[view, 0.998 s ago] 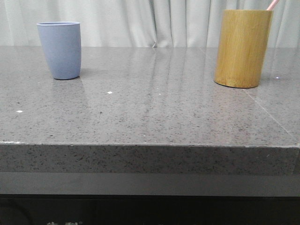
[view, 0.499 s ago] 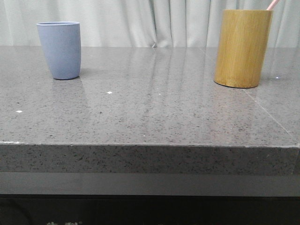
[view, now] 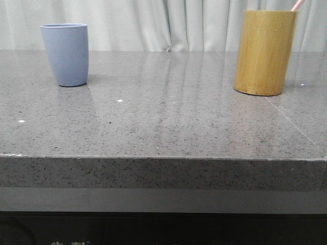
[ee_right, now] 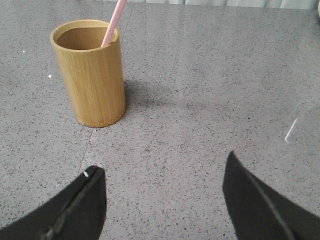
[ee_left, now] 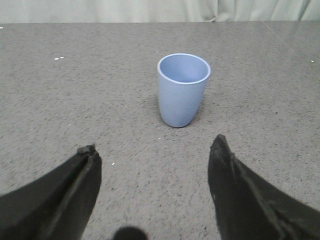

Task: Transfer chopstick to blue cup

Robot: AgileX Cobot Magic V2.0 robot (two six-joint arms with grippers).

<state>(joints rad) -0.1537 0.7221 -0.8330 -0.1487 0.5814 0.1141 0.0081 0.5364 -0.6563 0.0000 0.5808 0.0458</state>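
Note:
The blue cup point(view: 65, 54) stands upright and empty at the table's far left; in the left wrist view the blue cup point(ee_left: 183, 89) sits beyond my left gripper point(ee_left: 154, 145), which is open with nothing between its fingers. A pale pink chopstick point(ee_right: 113, 22) leans inside a bamboo cylinder point(ee_right: 91, 73); only the chopstick's tip point(view: 297, 4) shows in the front view. My right gripper point(ee_right: 164, 162) is open and empty, short of the cylinder and off to one side. Neither gripper shows in the front view.
The bamboo cylinder point(view: 264, 52) stands at the far right of the grey speckled stone table point(view: 163, 122). White curtains hang behind. The table's front edge point(view: 163, 158) runs across the front view.

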